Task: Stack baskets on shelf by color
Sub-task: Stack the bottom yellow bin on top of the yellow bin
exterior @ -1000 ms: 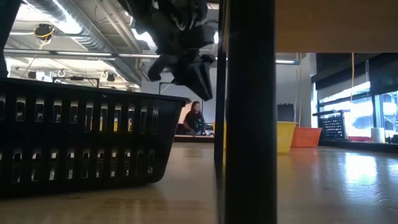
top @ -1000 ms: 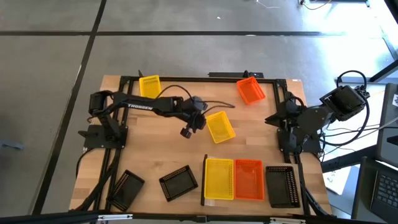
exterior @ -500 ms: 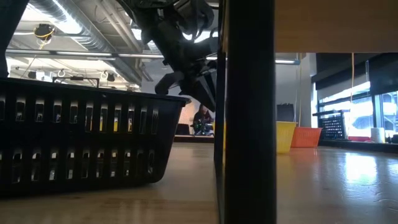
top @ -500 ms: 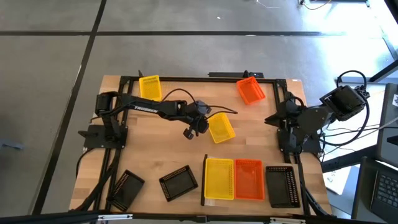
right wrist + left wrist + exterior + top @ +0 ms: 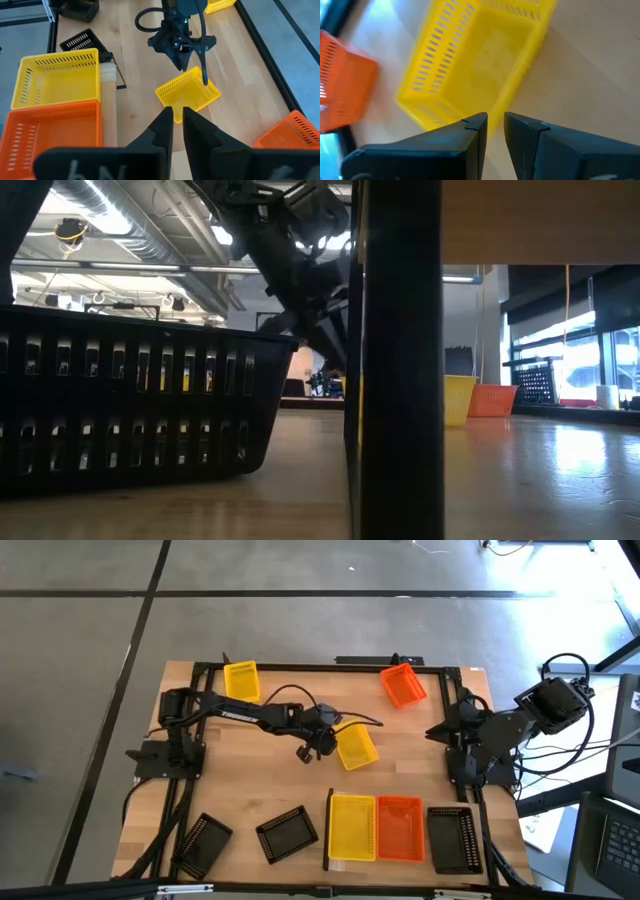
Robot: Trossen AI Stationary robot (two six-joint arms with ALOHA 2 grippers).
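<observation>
On the wooden counter (image 5: 250,765) the left arm is seen stretched out low from its base at the left edge toward the middle, its wrist bent down so that the left gripper (image 5: 318,740) is held just beside the near-left edge of a loose yellow basket (image 5: 356,745) lying tilted at the counter's centre. In the left wrist view its jaws are nearly closed, only a narrow gap being left between them, and nothing is gripped; the yellow basket (image 5: 480,60) is seen just beyond the tips. Farther right, the shelf (image 5: 331,830) is placed at the near edge, a yellow basket and an orange basket (image 5: 400,829) being set side by side on it. The right arm is kept folded at its base by the right edge; the right gripper (image 5: 177,116) is raised above the counter, its jaws closed on nothing.
</observation>
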